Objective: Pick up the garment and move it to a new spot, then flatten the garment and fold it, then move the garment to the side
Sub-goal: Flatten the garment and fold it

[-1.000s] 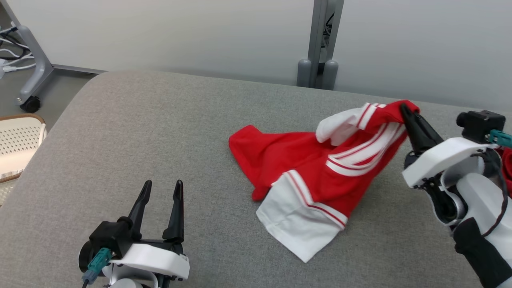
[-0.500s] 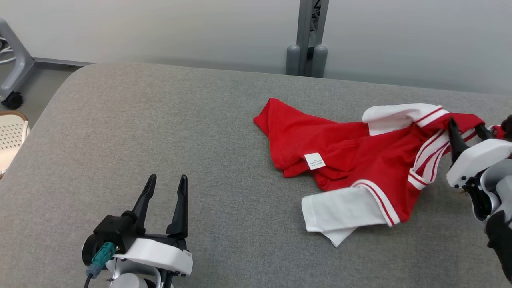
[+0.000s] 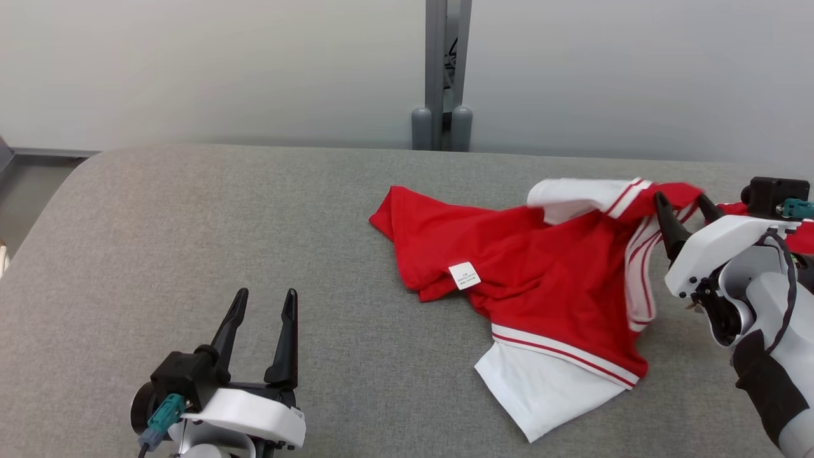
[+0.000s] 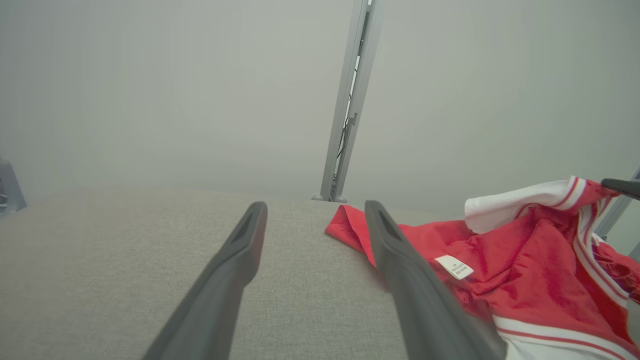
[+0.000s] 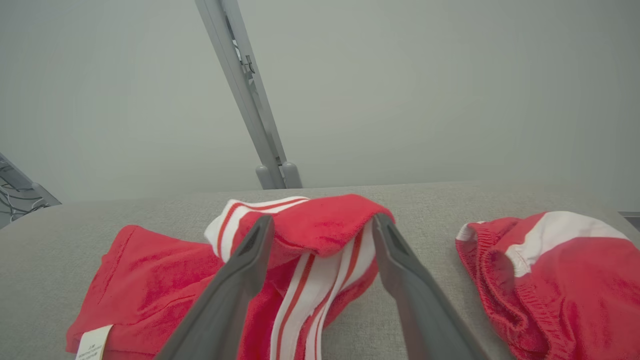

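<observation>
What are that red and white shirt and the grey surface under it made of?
Red and white shirt: soft matte knit, probably jersey; it drapes and creases limply. Grey surface: matte woven upholstery-like fabric, judging by its fine speckled weave.

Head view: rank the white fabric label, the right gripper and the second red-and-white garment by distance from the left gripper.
1. White fabric label, on the red shirt, centre.
2. Right gripper, at the shirt's right end.
3. Second red-and-white garment, far right beyond it.
</observation>
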Motion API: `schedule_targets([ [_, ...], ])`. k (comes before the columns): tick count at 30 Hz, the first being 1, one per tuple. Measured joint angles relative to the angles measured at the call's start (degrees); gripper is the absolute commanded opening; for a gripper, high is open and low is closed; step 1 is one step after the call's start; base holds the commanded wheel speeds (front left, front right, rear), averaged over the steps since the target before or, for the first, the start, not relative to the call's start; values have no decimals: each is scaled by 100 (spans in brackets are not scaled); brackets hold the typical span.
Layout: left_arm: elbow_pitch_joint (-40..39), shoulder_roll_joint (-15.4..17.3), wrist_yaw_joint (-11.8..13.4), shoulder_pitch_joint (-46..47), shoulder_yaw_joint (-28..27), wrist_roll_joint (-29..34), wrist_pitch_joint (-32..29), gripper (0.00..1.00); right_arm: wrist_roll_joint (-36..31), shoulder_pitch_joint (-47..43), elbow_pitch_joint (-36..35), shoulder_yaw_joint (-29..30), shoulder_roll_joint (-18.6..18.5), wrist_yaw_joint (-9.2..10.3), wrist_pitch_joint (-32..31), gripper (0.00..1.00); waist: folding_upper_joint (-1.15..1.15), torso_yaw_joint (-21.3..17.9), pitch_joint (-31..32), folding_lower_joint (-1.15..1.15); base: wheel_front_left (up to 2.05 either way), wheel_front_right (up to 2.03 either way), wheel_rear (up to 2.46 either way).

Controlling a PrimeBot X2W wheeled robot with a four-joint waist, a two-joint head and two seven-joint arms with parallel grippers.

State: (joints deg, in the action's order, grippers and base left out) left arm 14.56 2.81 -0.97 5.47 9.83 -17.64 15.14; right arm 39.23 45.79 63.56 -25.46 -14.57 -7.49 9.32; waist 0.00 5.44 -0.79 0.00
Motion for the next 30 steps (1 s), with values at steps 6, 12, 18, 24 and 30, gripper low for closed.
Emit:
schedule_targets([
  [6, -3, -2, 3, -48, 19, -1, 0, 100, 416, -120, -238, -137, -124, 1, -702, 100, 0, -98, 105, 0, 0, 0, 0],
  [12, -12, -1, 3, -57, 18, -5, 0, 100, 431, -304, -856, -387, -419, 1, -261, 100, 0, -88, 110, 0, 0, 0, 0],
  [18, -113, -2, 26, -58, -66, -10, 0, 100, -54, -733, -1634, -480, -559, 0, 524, 100, 0, -90, 88, 0, 0, 0, 0],
  [24, -290, 2, 55, -58, -176, -19, 0, 100, -1321, -1928, -3282, 1013, -204, 0, 567, 100, 0, -183, 38, 0, 0, 0, 0],
  [30, -435, -1, 65, -59, -187, -8, 0, 100, -2096, -3454, -4420, 1748, 588, 0, 567, 100, 0, -256, 13, 0, 0, 0, 0],
])
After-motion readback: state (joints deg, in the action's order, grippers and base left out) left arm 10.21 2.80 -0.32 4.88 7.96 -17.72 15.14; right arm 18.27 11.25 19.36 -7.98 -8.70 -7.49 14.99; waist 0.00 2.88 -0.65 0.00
